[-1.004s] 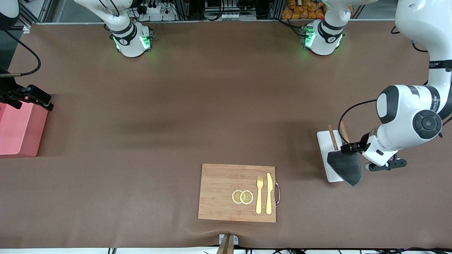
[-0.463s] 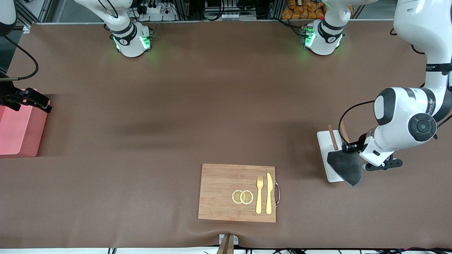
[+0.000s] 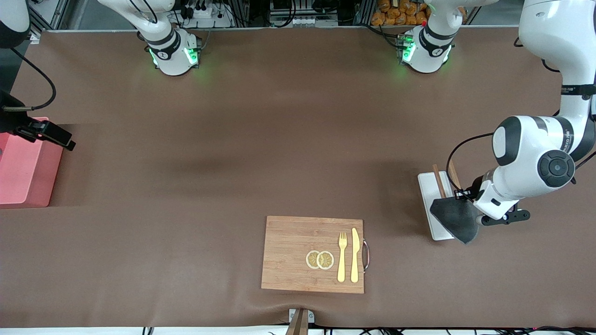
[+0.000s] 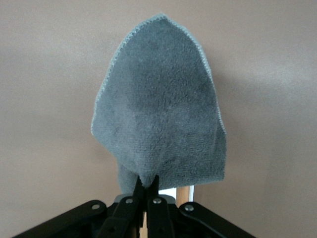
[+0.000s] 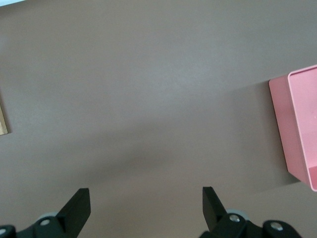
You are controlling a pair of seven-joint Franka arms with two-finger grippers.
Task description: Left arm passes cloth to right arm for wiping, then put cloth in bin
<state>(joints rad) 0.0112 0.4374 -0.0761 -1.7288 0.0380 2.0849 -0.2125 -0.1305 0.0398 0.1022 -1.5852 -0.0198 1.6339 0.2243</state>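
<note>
The dark grey cloth (image 3: 456, 218) hangs above the white tray (image 3: 430, 195) at the left arm's end. My left gripper (image 3: 465, 199) is shut on the cloth's corner over the tray. In the left wrist view the cloth (image 4: 163, 109) spreads out from the pinching left gripper (image 4: 147, 186). The pink-red bin (image 3: 25, 172) stands at the right arm's end. My right gripper (image 3: 63, 139) hangs open and empty high over the table beside the bin. In the right wrist view the right gripper (image 5: 146, 208) is over bare table, with the bin (image 5: 297, 129) to one side.
Two wooden sticks (image 3: 440, 181) are held up above the tray, with the cloth on them. A wooden board (image 3: 298, 253) near the front edge holds two lemon slices (image 3: 320, 259), a yellow fork (image 3: 342, 257) and a knife (image 3: 355, 255).
The left gripper has closed on the cloth's corner, and the cloth has shifted slightly with it. The right gripper has moved a little over the table beside the bin.
</note>
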